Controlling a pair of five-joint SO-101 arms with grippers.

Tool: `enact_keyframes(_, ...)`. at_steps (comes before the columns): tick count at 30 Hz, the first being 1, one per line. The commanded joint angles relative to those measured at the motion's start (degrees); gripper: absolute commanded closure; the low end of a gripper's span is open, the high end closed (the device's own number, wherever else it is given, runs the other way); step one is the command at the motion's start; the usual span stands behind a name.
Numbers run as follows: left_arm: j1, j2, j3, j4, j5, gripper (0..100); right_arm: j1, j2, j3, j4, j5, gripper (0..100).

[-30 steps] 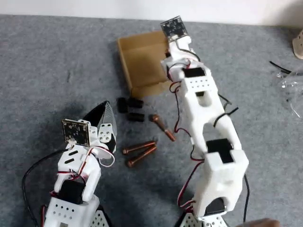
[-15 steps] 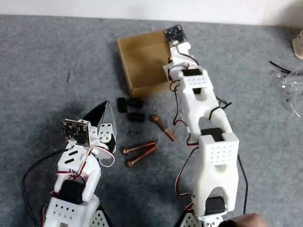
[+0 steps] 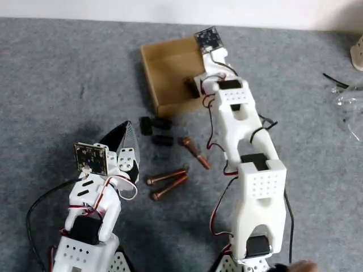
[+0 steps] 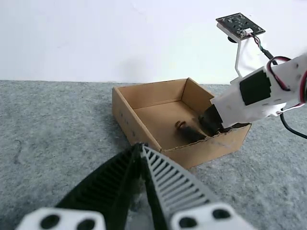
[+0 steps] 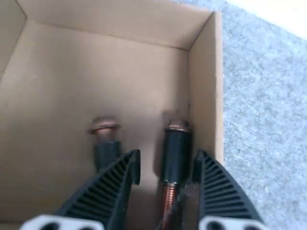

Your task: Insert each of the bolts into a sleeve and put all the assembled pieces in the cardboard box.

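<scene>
Right end effector (image 5: 167,154) open, astride copper bolt (image 5: 178,126) in black sleeve (image 5: 176,146), inside box (image 5: 204,72)

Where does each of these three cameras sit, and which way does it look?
High view: fixed above the table, looking down on grey felt, an open brown cardboard box and both white arms.
Left wrist view: on the left arm, looking across at the box; its own shut black tool shows.
Right wrist view: on the right arm, looking down into the box; its own open tool shows.
Shared: both wrist views show a sleeved copper bolt lying in the box.
</scene>
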Motion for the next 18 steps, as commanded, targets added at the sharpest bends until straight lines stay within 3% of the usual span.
enact_keyframes(1,0.1,0.3,1.4,-0.4,-0.4,99,0.9,-6.4,-3.7,2.8,0.4,83.6)
enact_keyframes(8,0.1,0.3,1.4,-0.4,-0.4,99,1.2,-18.5,-3.6,9.5,-4.6,83.6)
enact_keyframes(18,0.1,0.3,1.4,-0.4,-0.4,99,-3.0,-39.4,5.6,19.2,-4.9,83.6)
